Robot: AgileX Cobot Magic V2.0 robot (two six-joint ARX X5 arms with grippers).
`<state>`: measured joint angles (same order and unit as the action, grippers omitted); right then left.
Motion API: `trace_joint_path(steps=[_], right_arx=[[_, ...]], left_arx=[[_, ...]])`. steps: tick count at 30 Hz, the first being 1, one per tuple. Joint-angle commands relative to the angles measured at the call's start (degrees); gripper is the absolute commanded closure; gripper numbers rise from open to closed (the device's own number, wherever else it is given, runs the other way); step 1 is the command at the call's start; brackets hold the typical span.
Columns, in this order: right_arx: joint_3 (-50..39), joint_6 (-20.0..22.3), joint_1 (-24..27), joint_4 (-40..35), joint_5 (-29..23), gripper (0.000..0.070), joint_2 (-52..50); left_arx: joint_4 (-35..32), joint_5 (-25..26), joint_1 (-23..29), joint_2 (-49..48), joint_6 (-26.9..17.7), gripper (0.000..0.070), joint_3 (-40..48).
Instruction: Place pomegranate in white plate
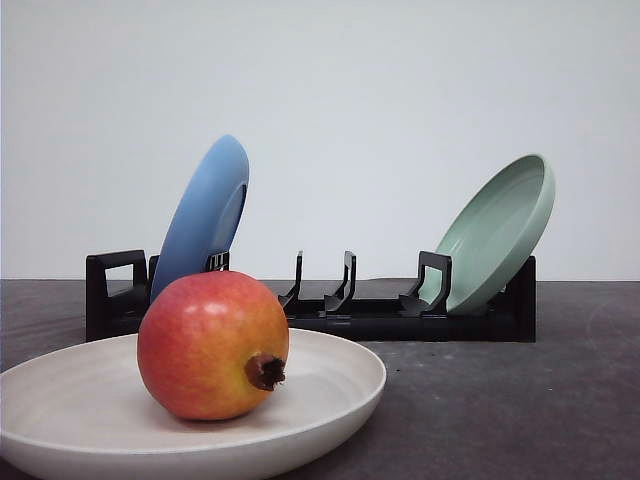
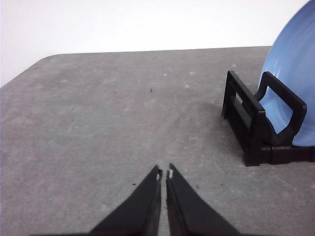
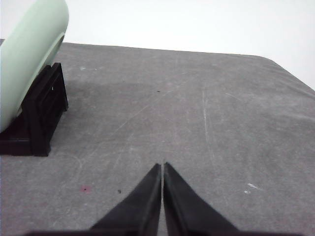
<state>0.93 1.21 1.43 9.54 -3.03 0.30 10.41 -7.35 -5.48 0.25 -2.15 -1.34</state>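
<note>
— Where's the pomegranate now?

— Sitting in the white plate, near and to the left on the counter, its dark crown nub turned toward the near right. It rests on the plate's floor, a little right of the middle, with nothing holding it.

— So which step is this?

— I'd judge the placing is done. Both hands are away from the fruit. The left hand has its fingers drawn nearly together with only a thin slit between them, gripping nothing, over bare counter beside the left end of the black rack. The right hand is closed tip to tip, also empty, near the rack's right end.

— And behind the plate?

— The rack stands farther back, with a blue plate leaning at its left end and a pale green plate leaning at its right.

— What does the next move call for?

— Little, I think: keep both arms clear so the fruit isn't nudged and rolled.
</note>
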Motion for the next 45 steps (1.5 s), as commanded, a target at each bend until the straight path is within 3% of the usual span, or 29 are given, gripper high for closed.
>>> trace_joint_path(steps=[1,45], right_arx=[[-0.2,-0.8,-0.2,-0.5,0.0,0.0700,-0.1],[-0.2,-0.8,-0.2,-0.5,0.0,0.0700,-0.1]], left_arx=[[0.0,0.0,0.0,0.0,-0.2,0.0700,0.7],[0.0,0.1,0.0,0.0,-0.2,0.0700,0.7]])
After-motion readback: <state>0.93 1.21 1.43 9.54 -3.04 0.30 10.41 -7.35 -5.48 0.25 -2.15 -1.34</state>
